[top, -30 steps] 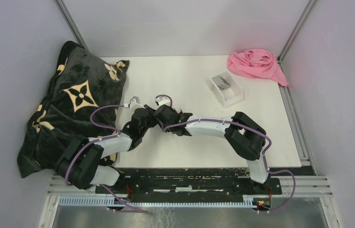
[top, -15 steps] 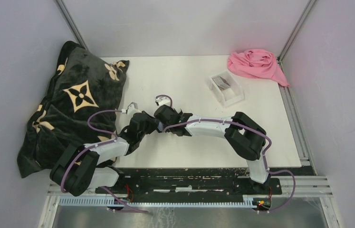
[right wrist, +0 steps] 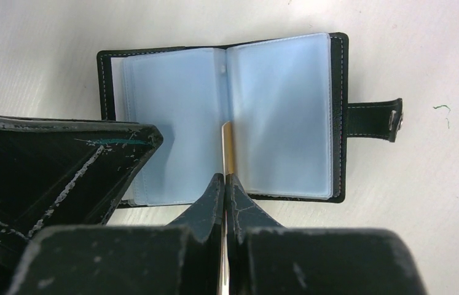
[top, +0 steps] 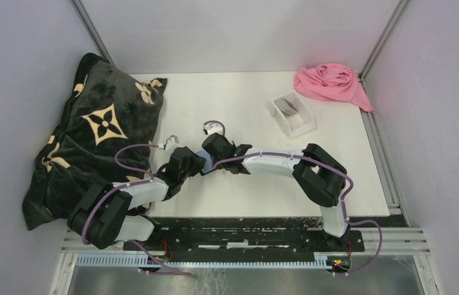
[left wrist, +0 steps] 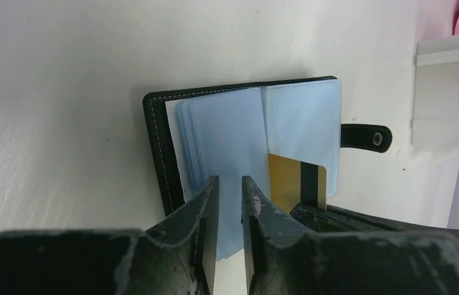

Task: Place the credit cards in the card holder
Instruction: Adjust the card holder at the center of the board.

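Right hand (right wrist: 223,184) pinches gold card (right wrist: 228,150) edge-on against open card holder (right wrist: 337,117).

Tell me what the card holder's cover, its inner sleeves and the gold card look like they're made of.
Card holder cover: black leather or imitation, matte, with pale edge stitching. Inner sleeves: soft translucent blue-tinted plastic, slightly glossy. Gold card: stiff plastic, likely, with a dark stripe down it.

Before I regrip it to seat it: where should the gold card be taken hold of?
By the gold card's exposed near edge, coming from the open side of the card holder; its far end is at the fold, not yet in a clear sleeve.
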